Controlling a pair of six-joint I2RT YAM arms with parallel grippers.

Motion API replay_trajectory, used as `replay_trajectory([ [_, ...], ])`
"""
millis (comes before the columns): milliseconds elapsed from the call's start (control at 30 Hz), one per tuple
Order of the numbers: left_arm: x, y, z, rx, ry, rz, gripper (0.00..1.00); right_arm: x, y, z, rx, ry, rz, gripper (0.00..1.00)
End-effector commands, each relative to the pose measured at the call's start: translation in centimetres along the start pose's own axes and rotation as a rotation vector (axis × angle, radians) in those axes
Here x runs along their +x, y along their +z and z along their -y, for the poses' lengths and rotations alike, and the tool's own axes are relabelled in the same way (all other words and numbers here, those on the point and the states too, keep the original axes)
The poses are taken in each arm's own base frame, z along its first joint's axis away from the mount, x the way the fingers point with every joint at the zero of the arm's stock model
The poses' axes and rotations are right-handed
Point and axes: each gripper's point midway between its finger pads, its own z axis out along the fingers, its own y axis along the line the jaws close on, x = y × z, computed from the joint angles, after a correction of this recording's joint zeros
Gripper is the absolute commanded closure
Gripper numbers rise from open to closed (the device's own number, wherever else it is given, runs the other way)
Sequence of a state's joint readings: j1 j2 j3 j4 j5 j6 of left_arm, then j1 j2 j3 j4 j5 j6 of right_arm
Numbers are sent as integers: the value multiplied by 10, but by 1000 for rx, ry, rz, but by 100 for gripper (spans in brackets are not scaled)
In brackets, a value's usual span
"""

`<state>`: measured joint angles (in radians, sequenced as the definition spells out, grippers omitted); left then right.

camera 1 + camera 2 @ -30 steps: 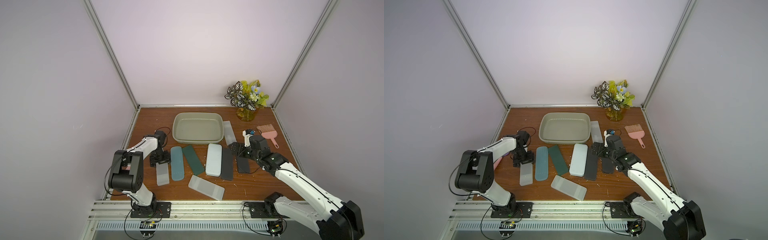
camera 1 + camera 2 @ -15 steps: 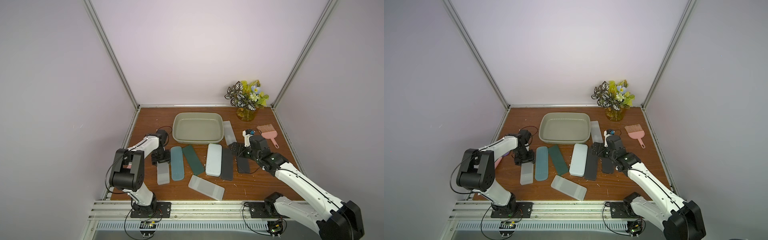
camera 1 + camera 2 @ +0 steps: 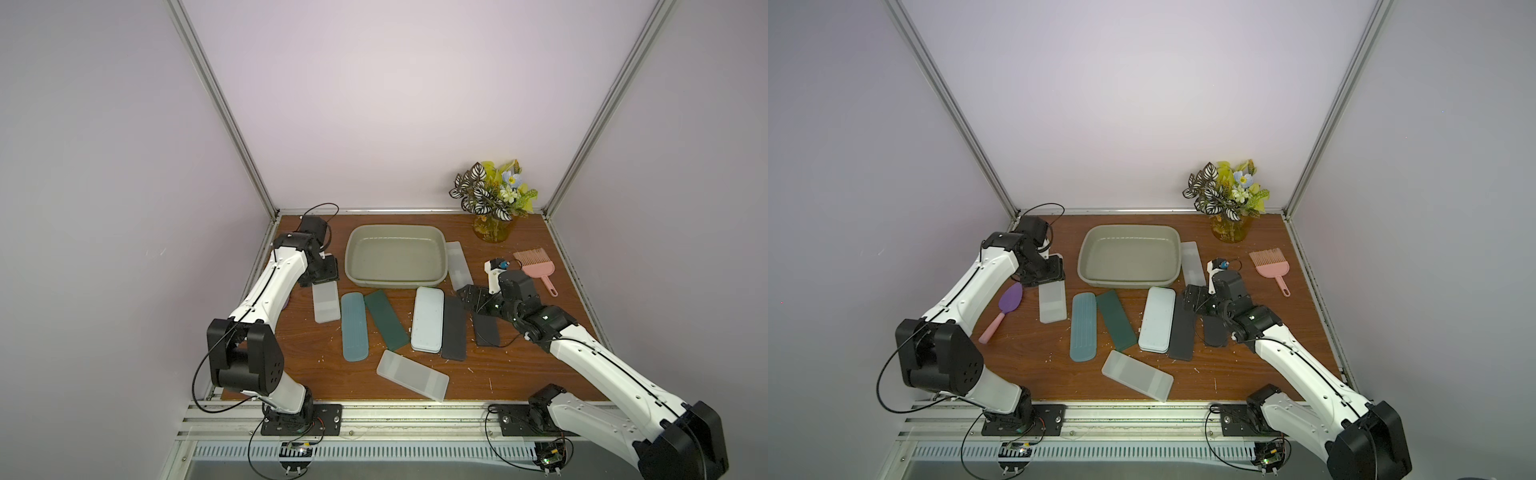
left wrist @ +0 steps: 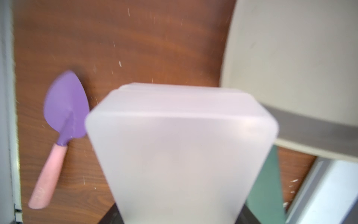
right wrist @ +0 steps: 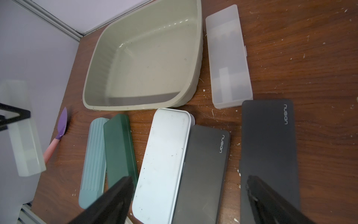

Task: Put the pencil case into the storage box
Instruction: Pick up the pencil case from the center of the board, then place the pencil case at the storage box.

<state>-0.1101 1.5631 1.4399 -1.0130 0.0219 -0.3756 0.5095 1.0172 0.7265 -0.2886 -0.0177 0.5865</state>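
Frosted pencil case (image 3: 326,303): holds it a little behind its middle w/ left gripper (image 3: 325,280), long axis front-to-back, just left of storage box (image 3: 395,259). Needs short carry rightward, prob. Has right gripper (image 3: 469,297) spread wide, empty, over black cases (image 3: 454,328).

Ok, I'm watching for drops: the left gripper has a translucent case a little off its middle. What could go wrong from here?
The left gripper grips the translucent case a little off its middle, so it could swing or slip. A free end could catch the storage box rim on the way over.
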Motion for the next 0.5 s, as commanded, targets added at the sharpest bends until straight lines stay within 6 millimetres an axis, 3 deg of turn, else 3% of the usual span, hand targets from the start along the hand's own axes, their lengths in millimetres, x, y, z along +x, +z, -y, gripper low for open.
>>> replay_trajectory([
  [0,1,-3,3,-8,30,-51,51,-12,-5,-13,-41,-24,25,2],
  [100,-5,1,9,1,36,-57,51,-12,-5,-13,-40,-22,26,2],
  [233,-26,0,31,47,60,-30,51,-13,-4,-14,-39,-27,22,2],
  [467,-71,8,100,126,149,26,51,-16,0,-15,-27,-40,13,2],
])
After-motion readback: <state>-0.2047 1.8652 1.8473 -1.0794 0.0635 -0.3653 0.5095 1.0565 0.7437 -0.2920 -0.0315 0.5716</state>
